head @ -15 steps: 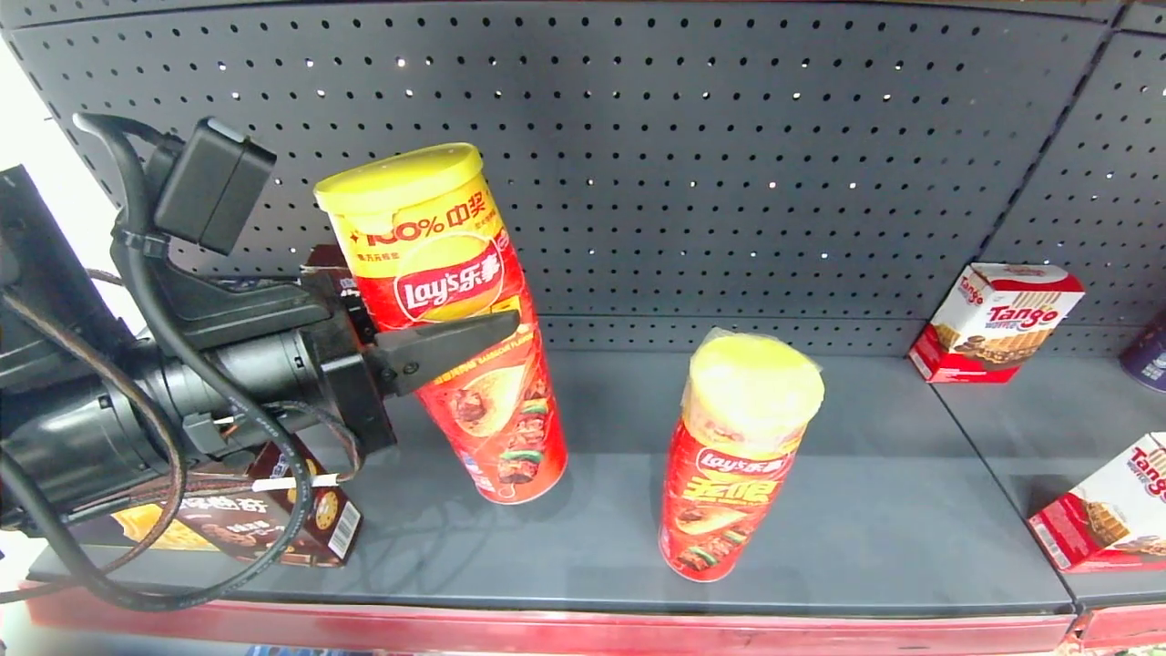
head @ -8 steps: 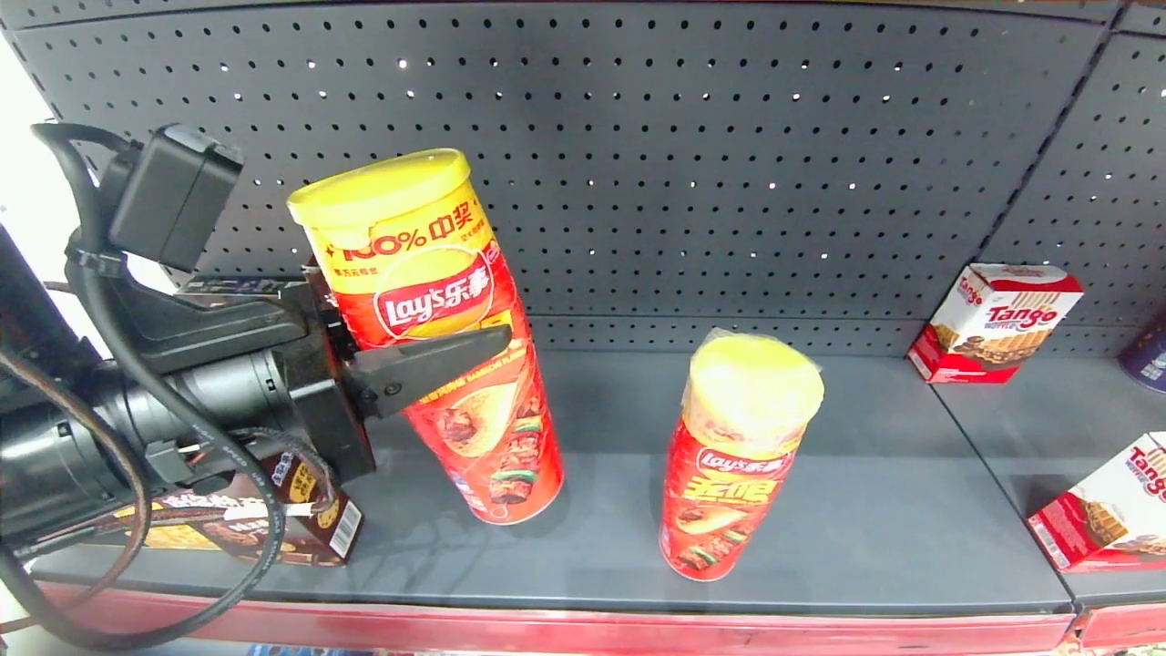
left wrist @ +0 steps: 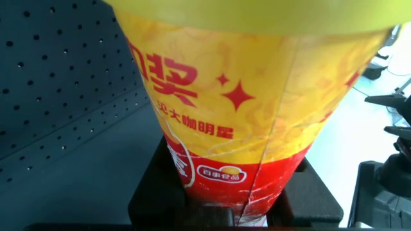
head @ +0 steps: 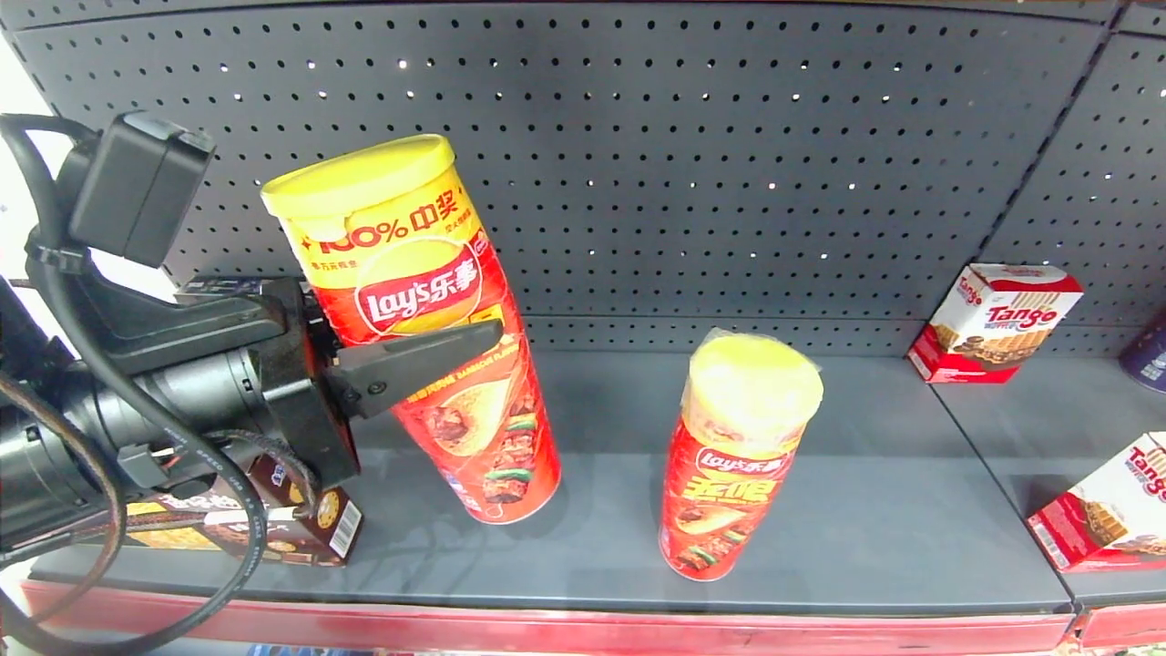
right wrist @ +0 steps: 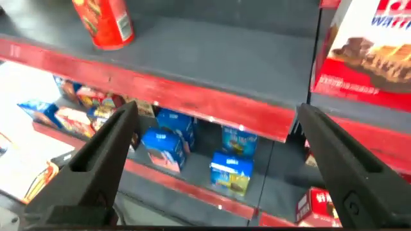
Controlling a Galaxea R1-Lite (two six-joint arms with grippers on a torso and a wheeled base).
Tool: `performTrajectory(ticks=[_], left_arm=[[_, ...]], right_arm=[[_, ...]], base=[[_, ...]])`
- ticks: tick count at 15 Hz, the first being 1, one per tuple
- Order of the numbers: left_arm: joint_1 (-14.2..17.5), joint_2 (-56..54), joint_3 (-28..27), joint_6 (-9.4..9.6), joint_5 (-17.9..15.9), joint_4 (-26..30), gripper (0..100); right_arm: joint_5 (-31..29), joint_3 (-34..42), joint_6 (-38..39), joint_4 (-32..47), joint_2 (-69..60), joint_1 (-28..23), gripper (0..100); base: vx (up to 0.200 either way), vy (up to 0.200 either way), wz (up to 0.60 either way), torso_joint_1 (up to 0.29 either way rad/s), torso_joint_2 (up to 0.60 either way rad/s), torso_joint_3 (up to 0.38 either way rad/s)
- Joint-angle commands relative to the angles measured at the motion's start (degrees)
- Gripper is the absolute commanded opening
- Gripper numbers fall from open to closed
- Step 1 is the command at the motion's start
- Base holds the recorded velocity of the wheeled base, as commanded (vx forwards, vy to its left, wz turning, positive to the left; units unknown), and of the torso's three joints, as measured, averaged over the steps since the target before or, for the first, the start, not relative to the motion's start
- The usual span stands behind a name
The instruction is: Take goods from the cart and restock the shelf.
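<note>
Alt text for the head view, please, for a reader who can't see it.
The left claw holds a tall red-and-yellow chip can, tilted, its base down by the grey shelf. A second chip can stands to its right; wafer boxes sit farther right.

The head view looks forward and down onto the shelf [head: 820,547]. The left wrist view sits just behind the left gripper [head: 455,333], very close to the tall can [head: 428,273] clamped in it. The right wrist view looks past the spread right gripper [right wrist: 217,112] from low before the shelf edge, sharing the short can [head: 729,474] with the head view.
</note>
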Motion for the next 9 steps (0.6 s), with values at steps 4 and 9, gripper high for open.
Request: performTrajectory(ticks=[4,9], left_arm=[[-1.18,-0.02,-0.40,-0.08,-0.01,0.08,0],[-2.50,0.59,-0.67,-0.08,-0.01,0.78,0]], right_arm=[[0.00,0.07,-0.02,-0.22,-0.22,0.31,100],[0.00,0.07,-0.02,-0.22,-0.22,0.31,100]], base=[[0.000,0.000,0.00,0.000,0.00,0.000],[0.000,0.000,0.00,0.000,0.00,0.000]])
